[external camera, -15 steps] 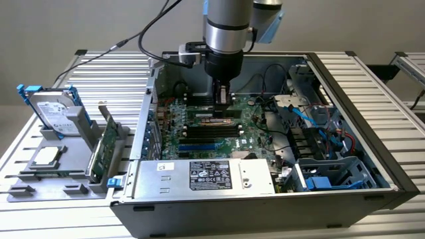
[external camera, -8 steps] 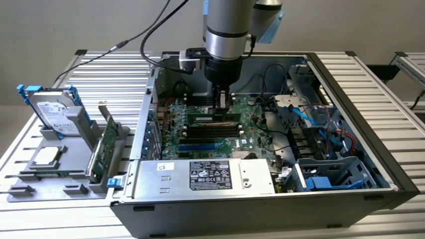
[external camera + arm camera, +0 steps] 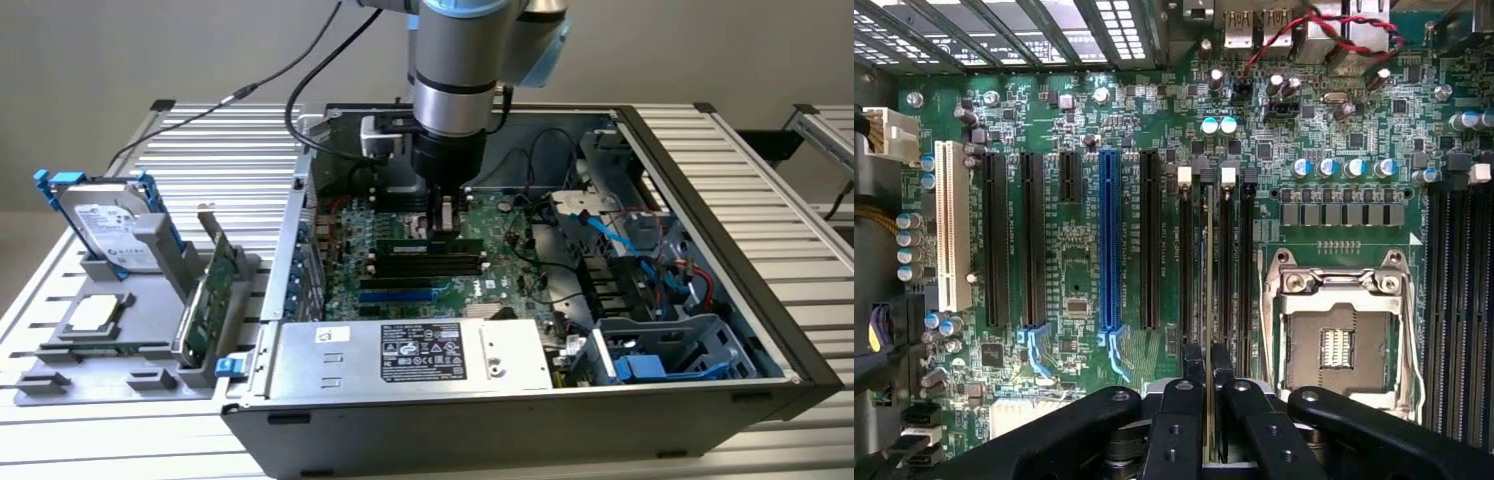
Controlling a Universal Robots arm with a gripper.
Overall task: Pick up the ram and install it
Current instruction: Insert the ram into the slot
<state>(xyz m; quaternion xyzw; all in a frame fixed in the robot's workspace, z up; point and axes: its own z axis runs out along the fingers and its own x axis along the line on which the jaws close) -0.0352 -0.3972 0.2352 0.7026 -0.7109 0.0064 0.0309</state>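
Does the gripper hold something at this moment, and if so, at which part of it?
Yes. The gripper is shut on the ram, pinching its upper long edge, with the stick standing edge-on over the memory slots.

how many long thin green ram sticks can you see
1. The long thin green ram stick is gripped in the black gripper, at the black memory slots on the green motherboard; others may be hidden.

1. Motherboard [image 3: 1079, 215]: deep green, dotted all over with silver.
2. There's a blue slot [image 3: 1110, 240] and a white slot [image 3: 952, 225] among black ones.
3. Ram [image 3: 427, 246]: green, black chips.
4. Gripper [image 3: 1209, 370]: black with silver bolts.
5. Twisted wires [image 3: 1324, 25]: red and black.
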